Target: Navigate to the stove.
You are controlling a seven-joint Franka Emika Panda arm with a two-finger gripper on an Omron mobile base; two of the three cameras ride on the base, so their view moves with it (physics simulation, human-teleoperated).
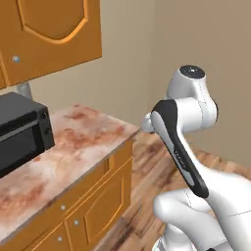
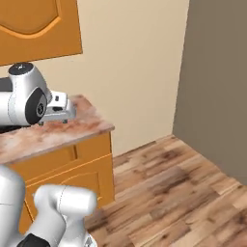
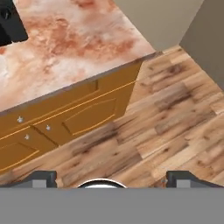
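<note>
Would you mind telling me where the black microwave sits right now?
The microwave sits at the left edge of the left base view, on the marbled countertop, below the orange wall cabinet; its corner shows top left in the hand view.

Kitchen: marble counter (image 1: pixel 83 142), wooden cabinets (image 3: pixel 83 111)

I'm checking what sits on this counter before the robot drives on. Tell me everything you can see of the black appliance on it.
The black appliance is a boxy microwave with a matte dark top and side and a door front that looks like black glass. It stands upright at the left of the reddish marbled counter, under the orange wall cabinet, its base resting on the counter. Its left part runs out of frame. Nothing else touches it. One black corner also shows in the hand view.
</note>
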